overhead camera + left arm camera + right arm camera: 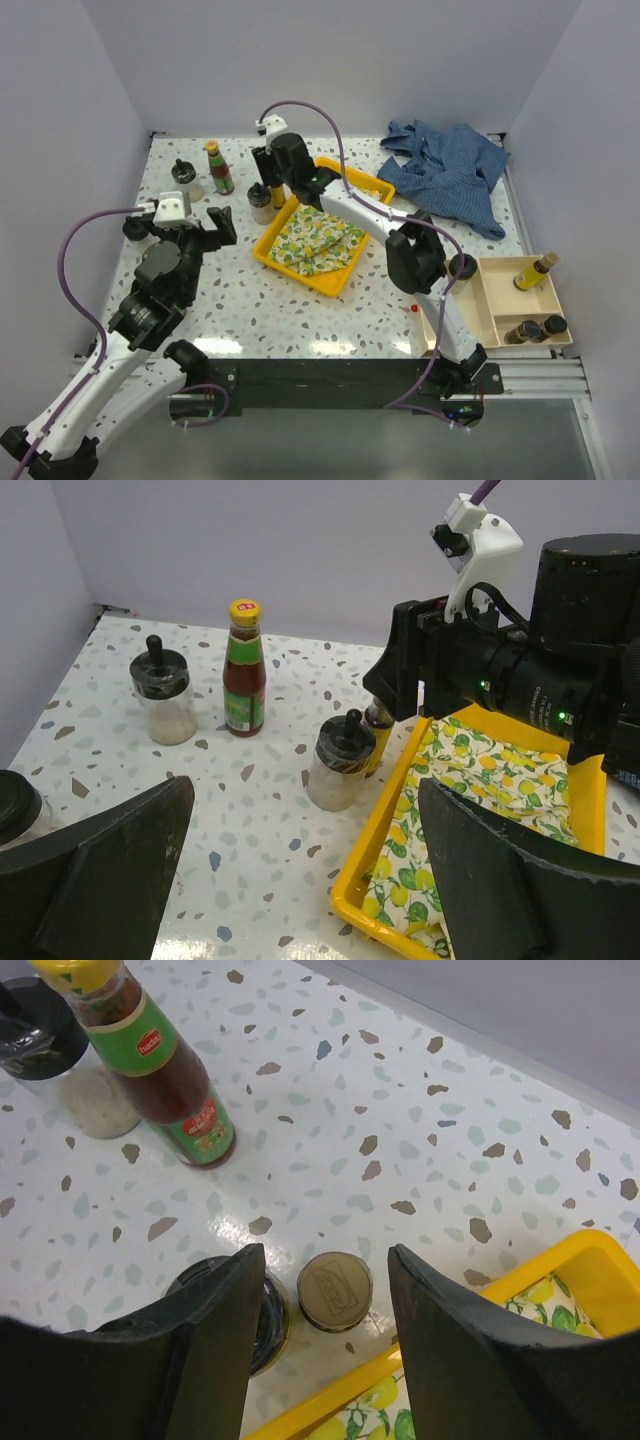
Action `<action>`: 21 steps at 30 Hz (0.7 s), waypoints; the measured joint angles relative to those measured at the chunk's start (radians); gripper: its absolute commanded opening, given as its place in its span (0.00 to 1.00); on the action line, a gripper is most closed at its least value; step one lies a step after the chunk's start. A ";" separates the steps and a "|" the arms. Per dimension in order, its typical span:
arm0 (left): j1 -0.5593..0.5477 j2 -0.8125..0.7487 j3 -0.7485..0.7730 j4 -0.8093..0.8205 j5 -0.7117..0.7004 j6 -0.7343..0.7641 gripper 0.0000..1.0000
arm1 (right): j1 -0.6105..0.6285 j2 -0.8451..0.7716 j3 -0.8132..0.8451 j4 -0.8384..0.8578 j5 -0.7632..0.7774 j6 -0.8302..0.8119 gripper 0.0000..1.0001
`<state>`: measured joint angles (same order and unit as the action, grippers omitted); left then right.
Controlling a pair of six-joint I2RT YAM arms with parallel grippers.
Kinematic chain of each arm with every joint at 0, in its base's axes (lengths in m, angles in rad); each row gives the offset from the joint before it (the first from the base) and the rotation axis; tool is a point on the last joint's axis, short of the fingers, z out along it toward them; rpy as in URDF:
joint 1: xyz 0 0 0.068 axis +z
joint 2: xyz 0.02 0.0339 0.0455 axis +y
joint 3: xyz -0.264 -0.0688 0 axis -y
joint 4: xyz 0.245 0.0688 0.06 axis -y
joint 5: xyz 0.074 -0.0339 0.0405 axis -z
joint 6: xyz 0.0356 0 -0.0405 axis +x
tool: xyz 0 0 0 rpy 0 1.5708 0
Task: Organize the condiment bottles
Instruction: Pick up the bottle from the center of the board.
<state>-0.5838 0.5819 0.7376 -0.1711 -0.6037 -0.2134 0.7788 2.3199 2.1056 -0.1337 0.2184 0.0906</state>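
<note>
My right gripper [265,178] is open and hangs over a slim amber bottle; in the right wrist view its fingers [325,1255] straddle the bottle's tan cap [335,1290] without touching. A squat clear jar with a black lid [270,1310] stands against that bottle, partly hidden by a finger. The green, red-labelled sauce bottle [217,167] and another clear jar [183,182] stand at the back left. My left gripper [298,825] is open and empty, short of the jar [338,765]. One more black lid [15,815] shows at the left edge.
A yellow tray [268,252] holding a lemon-print cloth [315,240] lies just right of the bottles. A beige divided tray [480,300] at the right holds four bottles [535,270]. A blue cloth [450,165] lies at the back right.
</note>
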 measured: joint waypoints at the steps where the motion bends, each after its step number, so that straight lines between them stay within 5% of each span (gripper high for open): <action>1: 0.000 0.000 0.000 0.000 0.002 0.000 1.00 | 0.000 0.000 0.002 0.000 0.000 -0.002 0.56; 15: 0.000 0.001 0.000 0.000 0.005 0.000 1.00 | 0.000 0.044 0.025 -0.003 0.003 -0.005 0.52; 21: 0.000 0.002 0.000 0.000 0.005 0.000 1.00 | 0.000 0.050 0.025 -0.006 0.024 -0.008 0.11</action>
<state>-0.5835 0.5838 0.7376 -0.1711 -0.5983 -0.2134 0.7788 2.3703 2.1304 -0.1398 0.2420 0.0822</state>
